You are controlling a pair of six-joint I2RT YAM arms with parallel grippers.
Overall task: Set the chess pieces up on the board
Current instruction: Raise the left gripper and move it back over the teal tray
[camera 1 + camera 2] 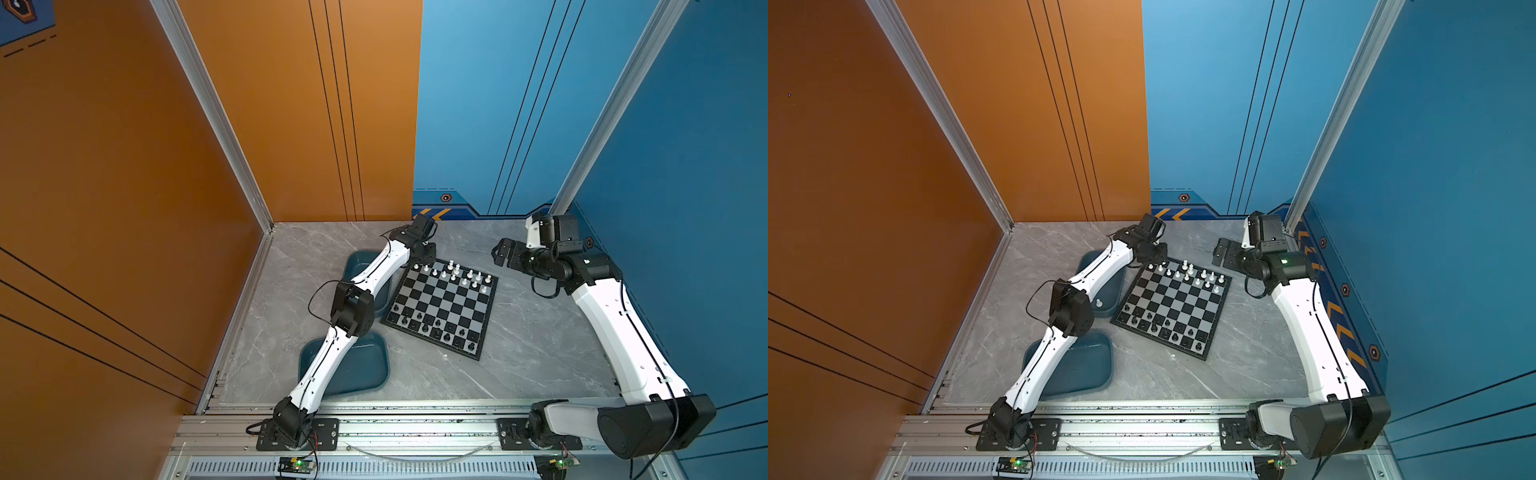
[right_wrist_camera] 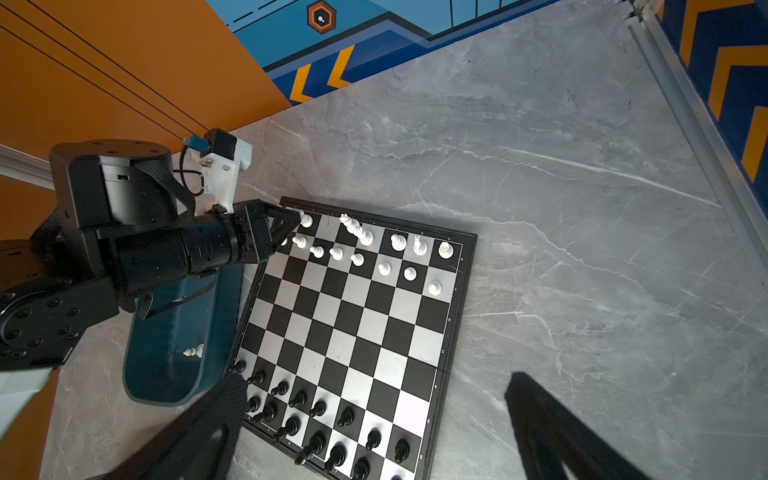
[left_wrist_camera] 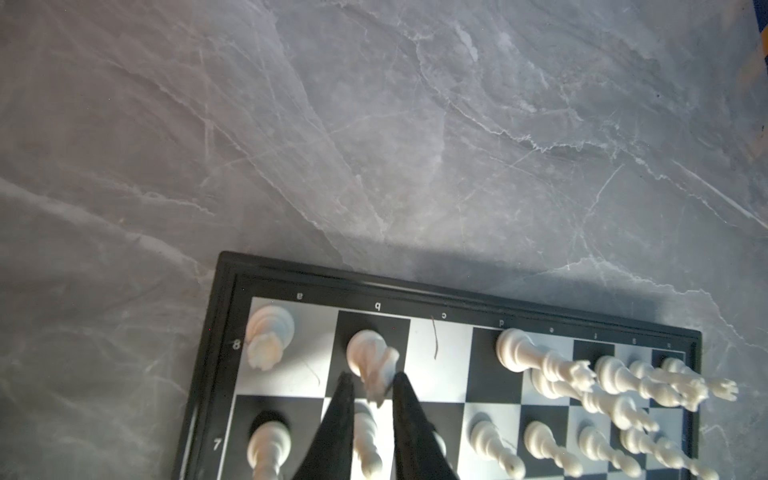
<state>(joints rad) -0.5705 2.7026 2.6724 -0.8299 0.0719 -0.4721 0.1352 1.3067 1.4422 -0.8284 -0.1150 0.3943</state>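
Left gripper [image 3: 371, 380]: low over the far left corner of the board [image 1: 442, 305], one of its fingers [image 3: 336, 415] on each side of the white knight [image 3: 371, 357]. The jaws are narrowly parted, and you cannot tell whether the pads press it or stand just clear.
White knight: standing on the black square next to the corner rook [image 3: 268, 336], in the row along the board's far edge.
Your move: this looks like a release. Part the jaws evenly, then lift straight up, because a pawn [image 3: 365, 436] stands between the fingers just behind the knight.
Left to do: the light square beside the knight is bare, and one white piece [image 2: 193, 352] lies in the far teal tray [image 2: 166, 374].
Right gripper [image 1: 500, 253]: spread wide and empty, hovering off the board's far right corner.
Tabletop [image 1: 540, 332]: grey and marbled. The board sits askew on it, with the black pieces [image 1: 432, 330] along the board's near edge.
Room: orange wall on the left, blue walls behind and to the right, aluminium posts.
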